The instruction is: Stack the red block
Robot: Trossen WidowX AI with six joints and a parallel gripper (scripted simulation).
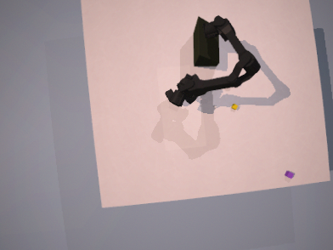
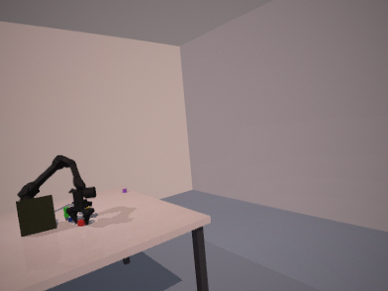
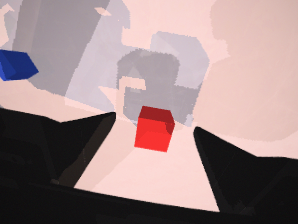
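The red block point(image 2: 81, 223) point(image 3: 154, 136) lies on the table under the gripper. In the wrist view it appears in the gap between the fingertips, touching neither finger. My gripper point(image 2: 81, 221) point(image 3: 155, 123) is wide open and empty, pointing down low over the block. The green tower point(image 2: 66, 213) stands left of the gripper in the exterior view, partly behind it. The tower is outside the wrist view, and the arm hides it and the red block in the top view.
A blue block point(image 2: 70, 220) point(image 3: 18, 66) lies near the tower. A yellow block point(image 1: 234, 107) is beyond the arm. A purple block point(image 1: 290, 174) point(image 2: 125, 190) lies near the table edge. A tall dark box point(image 1: 206, 47) point(image 2: 37, 216) stands beside the arm's base.
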